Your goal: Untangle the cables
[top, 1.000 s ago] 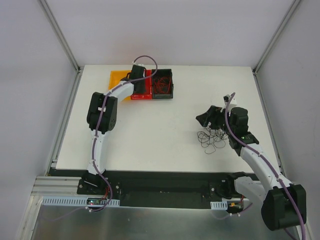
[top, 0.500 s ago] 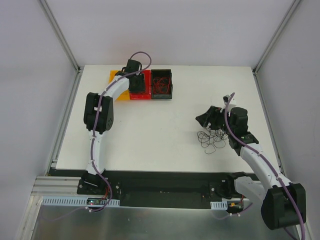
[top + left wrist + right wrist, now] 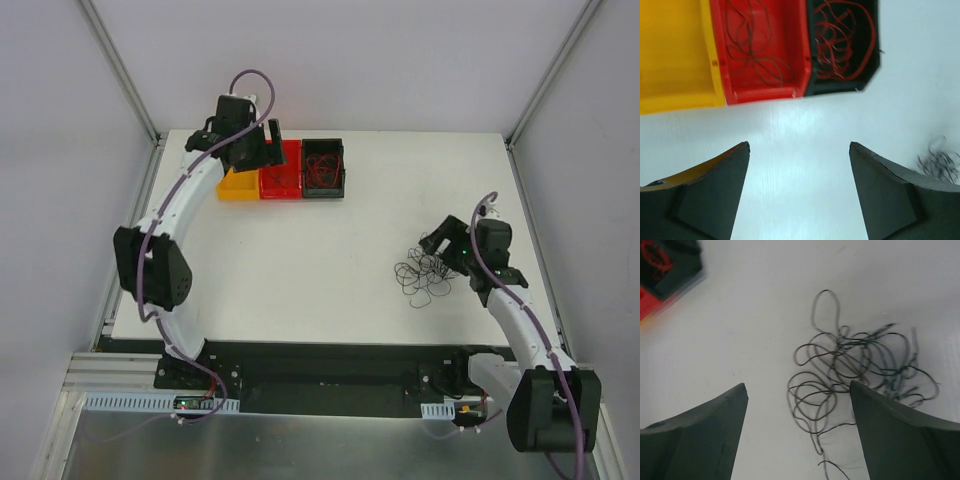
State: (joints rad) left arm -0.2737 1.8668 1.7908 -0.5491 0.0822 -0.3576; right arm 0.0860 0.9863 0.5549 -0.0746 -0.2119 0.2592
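A loose tangle of thin dark cables (image 3: 425,275) lies on the white table at the right; it fills the right wrist view (image 3: 850,365) and shows small at the right edge of the left wrist view (image 3: 940,162). My right gripper (image 3: 442,243) (image 3: 799,385) hovers open just above it, and some loops lie between the fingers. My left gripper (image 3: 265,150) (image 3: 799,145) is open and empty, high over the table in front of the bins. Brown wires lie in the red bin (image 3: 760,94) and red wires in the black bin (image 3: 840,86).
Three bins stand in a row at the back left: a yellow bin (image 3: 237,187) (image 3: 670,50), the red bin (image 3: 280,195) and the black bin (image 3: 324,194). Grey walls close in the table on three sides.
My left gripper, shut over the red bin a second ago, has opened and swung up and to the left. My right gripper has drawn back to the right of the tangle and opened a little wider.
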